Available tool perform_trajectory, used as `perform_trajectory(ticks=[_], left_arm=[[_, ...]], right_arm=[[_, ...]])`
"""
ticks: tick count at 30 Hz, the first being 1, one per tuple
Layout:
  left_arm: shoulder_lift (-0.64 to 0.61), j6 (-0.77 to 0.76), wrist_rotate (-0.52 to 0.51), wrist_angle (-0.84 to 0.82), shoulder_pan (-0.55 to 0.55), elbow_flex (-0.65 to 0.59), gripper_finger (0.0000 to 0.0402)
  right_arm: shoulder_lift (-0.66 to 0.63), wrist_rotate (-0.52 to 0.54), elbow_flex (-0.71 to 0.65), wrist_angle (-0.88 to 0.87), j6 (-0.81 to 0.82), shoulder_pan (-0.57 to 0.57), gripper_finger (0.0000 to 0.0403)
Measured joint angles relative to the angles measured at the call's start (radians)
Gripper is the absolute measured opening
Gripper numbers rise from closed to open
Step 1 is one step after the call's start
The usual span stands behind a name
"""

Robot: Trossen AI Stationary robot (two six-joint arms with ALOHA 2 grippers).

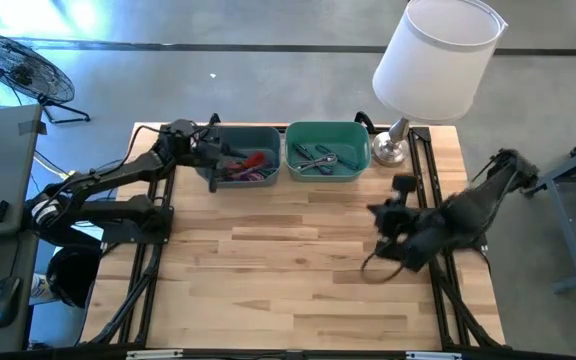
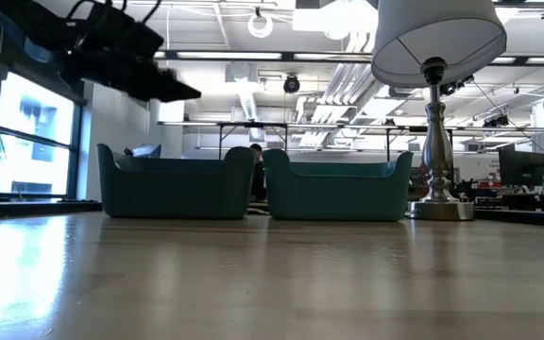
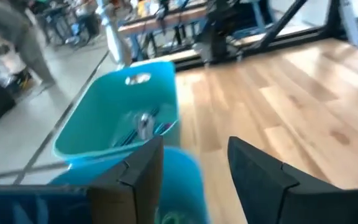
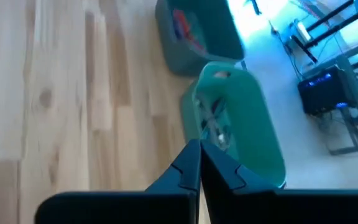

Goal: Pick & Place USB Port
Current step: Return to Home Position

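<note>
The wooden table [image 1: 298,270] carries no loose cable. The red-orange and purple cables [image 1: 253,166] lie tangled in the blue bin [image 2: 178,189]. The pale cables [image 1: 318,158] lie in the green bin [image 2: 338,189], which stands close beside it. A table lamp [image 1: 436,50] stands just beside the green bin.

The left gripper [image 3: 194,146] hangs above the blue bin's outer end with its fingers apart and nothing between them. The right gripper [image 4: 197,148] is over the right side of the table, well apart from both bins, with its fingers pressed together on nothing.

Handling notes, as we judge them:
- The cables look light and limp. We expect the cord to sag and trail when lifted.
- The sheath is probably smooth, so a pinch on the cord alone may slip.
- The plug ends are the stiff parts. We would take hold at a plug, or on the cord just behind it.
- In the tangle, lifting one cable may drag its neighbour, so lift slowly.
- We see nothing fragile here, and moderate finger pressure should suffice.
</note>
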Motion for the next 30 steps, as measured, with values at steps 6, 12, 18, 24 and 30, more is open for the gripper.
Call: perform_trajectory(ticks=[6,12,18,24,30], left_arm=[[-0.071,0.027,-0.019,-0.014,-0.098,0.000,0.0154],[-0.089,0.027,-0.063,-0.018,-0.184,0.000,0.0151],[-0.088,0.065,-0.149,-0.022,-0.262,0.000,0.0151],[-0.088,0.134,-0.259,-0.071,-0.361,0.000,0.0078],[-0.089,0.164,-0.359,-0.073,-0.466,0.000,0.0011]], right_arm=[[-0.259,-0.030,0.000,0.050,-0.089,-0.055,0.0001],[-0.622,-0.039,-0.163,0.225,-0.050,-0.041,0.0000],[-0.945,-0.147,-0.569,0.625,-0.198,-0.026,0.0000],[-1.065,-0.289,-0.891,0.975,-0.327,-0.026,0.0000],[-1.051,-0.354,-1.049,1.190,-0.404,-0.025,0.0000]])
